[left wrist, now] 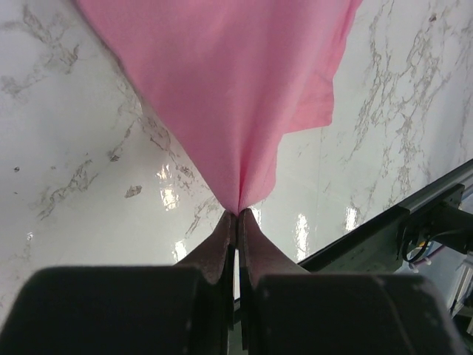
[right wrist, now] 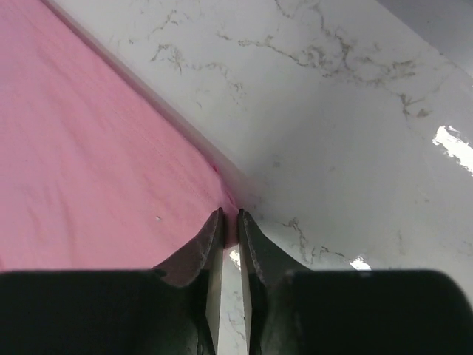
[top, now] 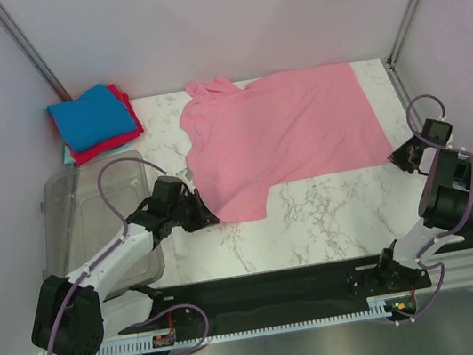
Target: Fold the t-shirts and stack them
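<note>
The folded stack (top: 94,121) waits at ten o'clock. Your left gripper (left wrist: 236,216) clenches the pink t-shirt (top: 279,135), spread at centre, at its seven-o'clock edge. Your right gripper (right wrist: 230,216) is closing on its four-o'clock corner, probably so both near corners lift together for the fold.

You see that the pink t-shirt (top: 284,138) is soft, matt cloth with fine creases, and the folded blue t-shirt (top: 93,114) and red t-shirt (top: 110,147) look like the same plain cloth. The table (top: 331,207) has a smooth, glossy white marble pattern with bright reflections. The tub (top: 70,204) is clear, slightly shiny plastic, and the fingers (left wrist: 218,248) of the left gripper (left wrist: 236,214) look matt and dark.
</note>
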